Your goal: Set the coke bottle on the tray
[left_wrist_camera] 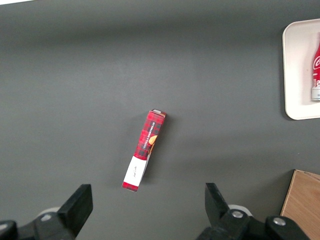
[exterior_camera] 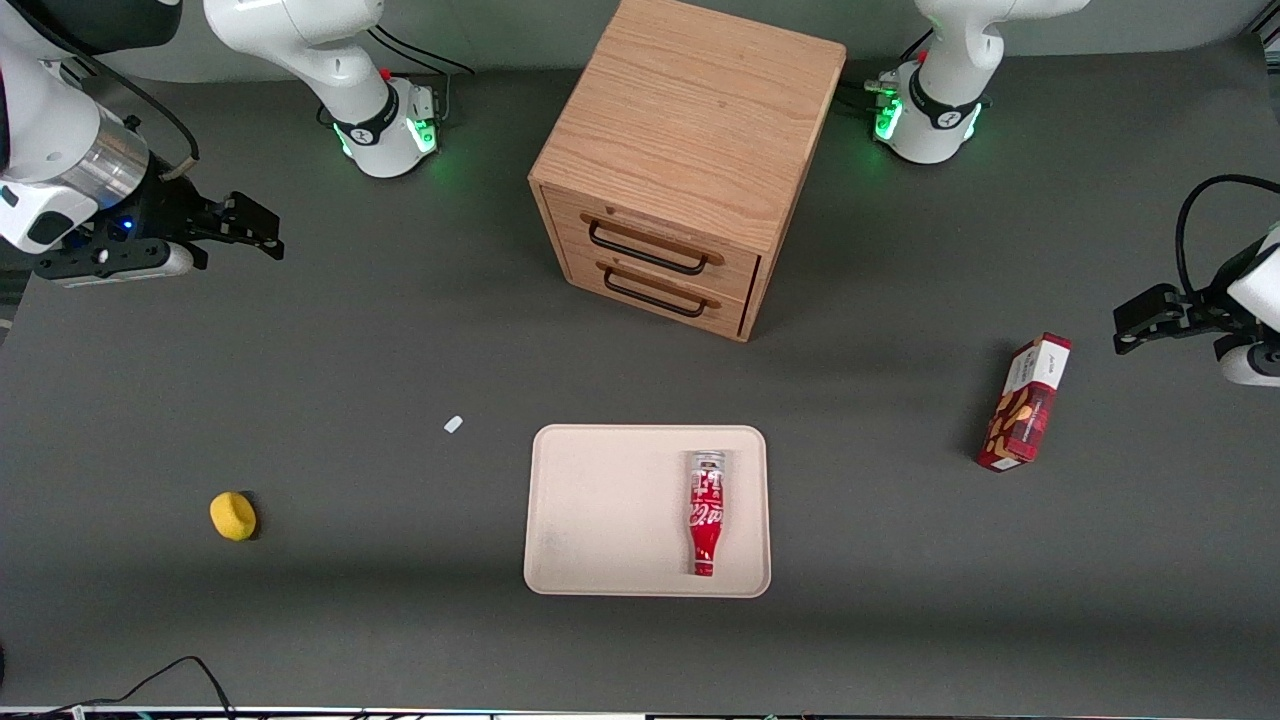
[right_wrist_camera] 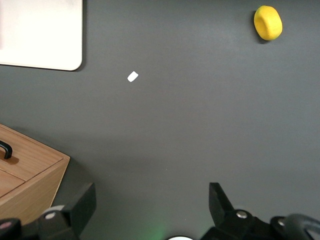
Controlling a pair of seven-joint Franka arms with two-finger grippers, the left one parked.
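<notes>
Nearest the front camera lies one tray [exterior_camera: 610,510], a flat cream-beige rectangle with rounded corners and a low rim, resting on the dark grey matte surface [exterior_camera: 400,620]. On it, near the edge toward the parked arm's end, lies one coke bottle [exterior_camera: 706,515] on its side: slim, red with white script, its silvery base pointing away from the camera and its red-capped neck toward it. Nothing touches the bottle. One wooden two-drawer cabinet [exterior_camera: 680,160] with two dark handles stands farther from the camera than the tray. One red rectangular snack box [exterior_camera: 1024,403] stands toward the parked arm's end of the surface, well apart from the tray. One rounded yellow object [exterior_camera: 233,516] lies toward the working arm's end, and one small white scrap [exterior_camera: 453,424] lies between it and the tray, nearer the tray. High above the surface at the working arm's end hangs the tool [right_wrist_camera: 152,207], its two black fingers [right_wrist_camera: 80,205] spread apart and holding nothing.
</notes>
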